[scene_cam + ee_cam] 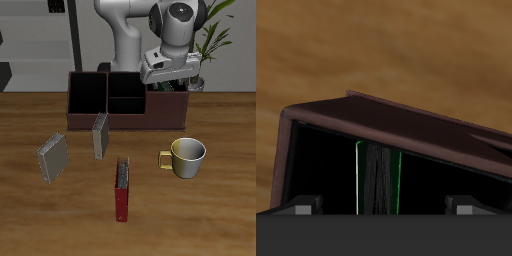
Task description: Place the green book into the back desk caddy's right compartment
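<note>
The back desk caddy [100, 122] is a long dark reddish-brown box at the table's back. My gripper [170, 80] hovers over its end cell, the right compartment [326, 170], which the arm hides in the exterior view. In the wrist view the green book [379, 180] stands upright on edge inside that dark cell, its dark page edge facing me between the green covers. The caddy's brown wall [406, 125] runs behind it. My gripper [381, 208] is open. Its fingertips [301, 208] stand well apart from the book on either side, not touching it.
Two grey books [53, 157] [100, 135] stand in front of the caddy. A red book [122, 190] stands upright nearer the table's front edge. A yellow mug [187, 157] stands beside it. A potted plant [215, 40] is behind the caddy.
</note>
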